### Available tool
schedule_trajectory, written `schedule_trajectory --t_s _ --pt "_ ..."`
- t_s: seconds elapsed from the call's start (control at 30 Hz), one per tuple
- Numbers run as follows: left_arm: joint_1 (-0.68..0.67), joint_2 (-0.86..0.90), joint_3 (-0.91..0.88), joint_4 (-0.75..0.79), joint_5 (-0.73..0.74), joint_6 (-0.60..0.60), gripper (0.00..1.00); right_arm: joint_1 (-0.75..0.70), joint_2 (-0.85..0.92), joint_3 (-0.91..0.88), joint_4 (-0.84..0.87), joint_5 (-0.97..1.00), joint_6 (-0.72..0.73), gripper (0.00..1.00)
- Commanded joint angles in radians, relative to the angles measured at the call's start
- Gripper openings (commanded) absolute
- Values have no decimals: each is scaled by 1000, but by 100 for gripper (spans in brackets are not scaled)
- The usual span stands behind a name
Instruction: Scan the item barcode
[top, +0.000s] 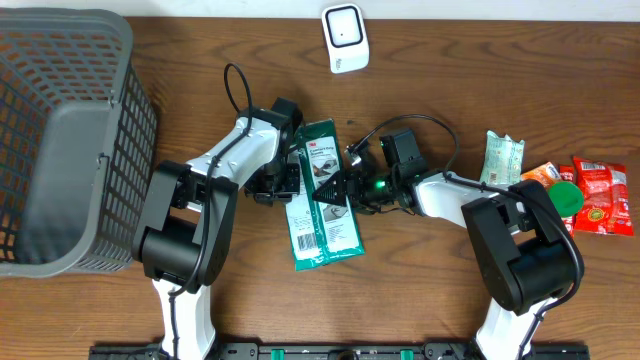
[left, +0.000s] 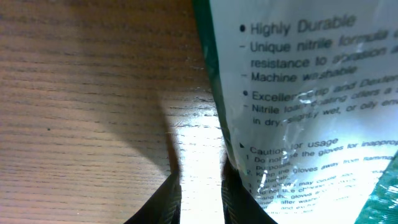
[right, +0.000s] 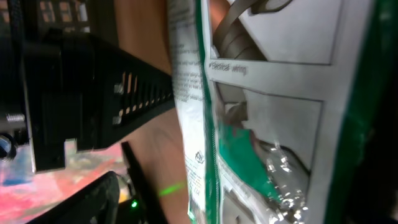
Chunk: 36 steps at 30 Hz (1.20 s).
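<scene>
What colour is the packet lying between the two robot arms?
The packet is green and white. It shows best in the overhead view.

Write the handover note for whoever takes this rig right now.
Left gripper: jaws narrowly apart with bare table between them, at the left edge of the glove pack.
Right gripper: open at the pack's right edge, no grip seen.
Glove pack: mid-table between both arms. Scanner: at the far table edge, apart from the pack.
Done: both arms are at the pack.
Left: grip the pack and show its barcode to the scanner. The barcode is visible in the overhead view.
</scene>
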Motion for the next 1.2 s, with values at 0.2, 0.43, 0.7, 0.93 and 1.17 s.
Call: schedule_trajectory --t_s 0.2,0.43,0.7,0.93,1.17 --pt "-13 52 -43 53 3 -10 24 7 33 -19 20 85 -76 79" --pt "-13 52 -43 125 3 10 24 37 33 -19 24 85 -103 79" --pt "-14 52 -43 128 3 60 24 43 33 -19 111 97 -135 74" --pt "-14 52 -43 124 3 63 24 45 33 -19 129 97 -136 45" --pt "2 -2 -26 89 3 113 30 37 14 -18 173 13 -163 29"
